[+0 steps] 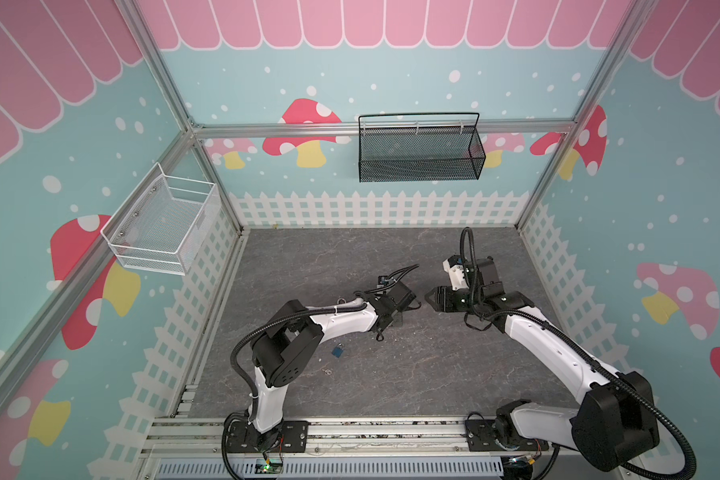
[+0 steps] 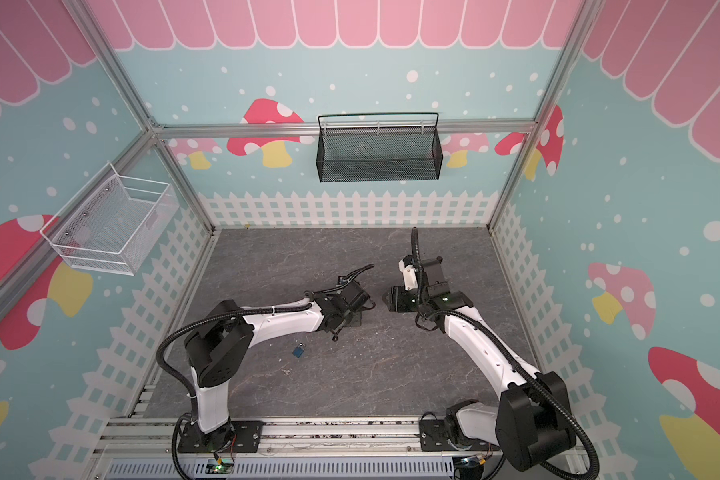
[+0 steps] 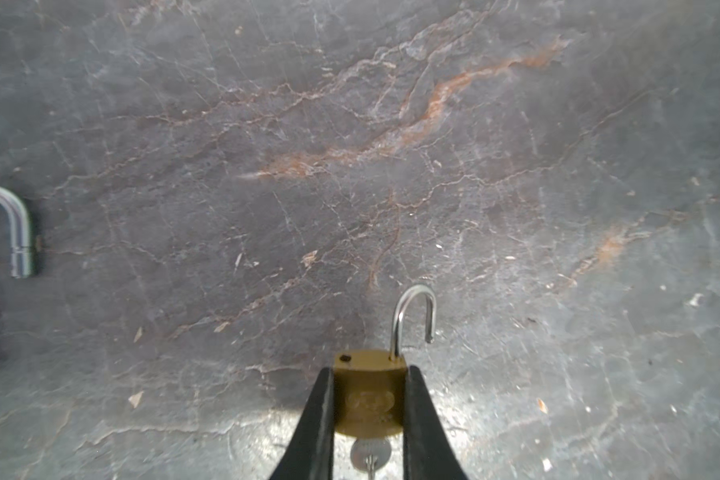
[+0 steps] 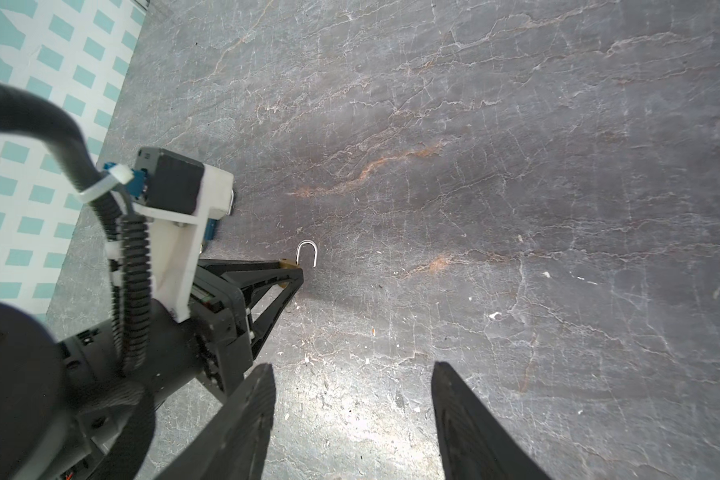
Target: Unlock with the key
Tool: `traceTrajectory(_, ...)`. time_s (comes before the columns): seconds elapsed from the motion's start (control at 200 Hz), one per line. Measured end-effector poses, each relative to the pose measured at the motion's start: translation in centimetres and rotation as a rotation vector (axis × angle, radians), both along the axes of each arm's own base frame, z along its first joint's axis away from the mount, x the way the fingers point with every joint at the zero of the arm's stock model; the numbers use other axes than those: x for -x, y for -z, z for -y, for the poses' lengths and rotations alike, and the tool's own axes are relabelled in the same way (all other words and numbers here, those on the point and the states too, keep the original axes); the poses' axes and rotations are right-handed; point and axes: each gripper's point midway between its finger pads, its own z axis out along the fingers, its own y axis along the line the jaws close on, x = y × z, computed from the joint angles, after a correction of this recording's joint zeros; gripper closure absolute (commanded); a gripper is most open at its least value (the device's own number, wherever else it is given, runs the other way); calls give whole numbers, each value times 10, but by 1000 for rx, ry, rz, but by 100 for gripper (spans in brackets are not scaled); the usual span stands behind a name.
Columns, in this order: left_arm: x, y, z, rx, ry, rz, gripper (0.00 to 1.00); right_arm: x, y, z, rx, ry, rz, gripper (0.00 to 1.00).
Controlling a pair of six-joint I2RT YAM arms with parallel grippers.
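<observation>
- The left gripper (image 3: 369, 369) is clamped on the brass padlock (image 3: 368, 399); its shackle (image 3: 412, 307) stands open
- The key (image 3: 370, 455) sits in the brass padlock's underside
- The right gripper (image 4: 353, 365) faces the brass padlock, jaws apart and empty
- A blue padlock (image 1: 337, 351) lies on the table (image 1: 391, 374), well apart from the brass padlock

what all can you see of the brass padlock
The brass padlock has a rounded golden metal body with a faint embossed mark. Its silver shackle stands open, one leg free of its hole. The left gripper clamps its two sides, and a silver key sticks out of its base.
</observation>
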Motion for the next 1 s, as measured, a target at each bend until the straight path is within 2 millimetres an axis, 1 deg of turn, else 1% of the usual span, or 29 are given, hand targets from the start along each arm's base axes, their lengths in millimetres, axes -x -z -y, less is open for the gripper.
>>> traceTrajectory(0.12, 3, 9, -4, -21, -4, -23, 100, -1, 0, 0, -1, 1, 3, 37)
traceTrajectory(0.23, 7, 18, -3, -21, 1, -58, 100, 0, 1, 0, -2, 0, 3, 37)
traceTrajectory(0.315, 7, 17, 0, -8, 2, -66, 100, 0, 1, 0, -2, 0, 3, 37)
traceTrajectory(0.46, 7, 18, 0, 3, -6, -75, 91, -1, 1, 0, -3, -1, 6, 38)
traceTrajectory(0.585, 8, 18, 0, 6, -12, -77, 74, -1, 0, 0, -4, 0, 6, 38)
traceTrajectory(0.77, 10, 19, -2, 1, -14, -88, 64, 0, 0, -2, -9, -7, 4, 39)
traceTrajectory(0.88, 11, 17, -2, 3, -12, -95, 61, 1, -1, -2, -13, -12, 6, 39)
traceTrajectory(0.945, 13, 12, -2, 24, -11, -100, 60, 2, -4, -3, -16, -17, 6, 40)
traceTrajectory(1.001, 14, 2, -3, 54, -14, -94, 58, 2, -7, -4, -18, -23, 7, 40)
